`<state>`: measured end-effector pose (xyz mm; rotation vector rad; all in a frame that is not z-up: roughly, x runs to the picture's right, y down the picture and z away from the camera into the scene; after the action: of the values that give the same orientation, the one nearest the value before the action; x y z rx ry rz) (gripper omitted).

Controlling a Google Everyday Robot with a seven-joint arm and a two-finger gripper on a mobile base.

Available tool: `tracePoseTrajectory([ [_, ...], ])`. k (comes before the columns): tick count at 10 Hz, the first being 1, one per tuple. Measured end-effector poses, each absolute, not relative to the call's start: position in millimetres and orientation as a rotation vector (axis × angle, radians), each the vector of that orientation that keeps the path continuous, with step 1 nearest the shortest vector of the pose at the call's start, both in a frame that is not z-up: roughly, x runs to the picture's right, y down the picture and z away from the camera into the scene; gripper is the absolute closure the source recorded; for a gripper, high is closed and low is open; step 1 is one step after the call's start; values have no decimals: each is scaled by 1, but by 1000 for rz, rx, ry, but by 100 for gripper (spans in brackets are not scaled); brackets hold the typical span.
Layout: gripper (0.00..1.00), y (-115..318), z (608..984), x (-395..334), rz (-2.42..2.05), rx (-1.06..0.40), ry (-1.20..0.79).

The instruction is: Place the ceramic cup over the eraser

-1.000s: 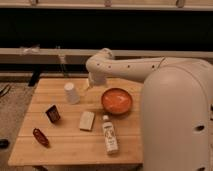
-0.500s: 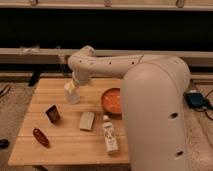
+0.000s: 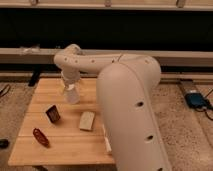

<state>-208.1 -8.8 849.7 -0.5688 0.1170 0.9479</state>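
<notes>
The small white ceramic cup [image 3: 73, 96] stands upright on the wooden table [image 3: 42, 95], in its back half. My gripper [image 3: 69, 85] reaches down from the white arm [image 3: 90, 62] and sits right at the cup's top, partly covering it. The eraser [image 3: 52, 114], a dark block with reddish edges, stands on the table to the front left of the cup, about a cup's width away from it.
A pale beige flat block [image 3: 87, 120] lies in front of the cup. A glossy dark-red elongated object [image 3: 40, 137] lies near the front left corner. My large white arm body [image 3: 132, 115] hides the table's right side.
The arm has swung left across the table. The gripper went from above the middle of the table to the cup. The arm body now hides the orange bowl and the bottle.
</notes>
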Motion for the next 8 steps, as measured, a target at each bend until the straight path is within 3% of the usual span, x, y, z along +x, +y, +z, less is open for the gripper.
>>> tracePoseTrajectory([
  [8,20,-11,901,-227,908,-544,239],
])
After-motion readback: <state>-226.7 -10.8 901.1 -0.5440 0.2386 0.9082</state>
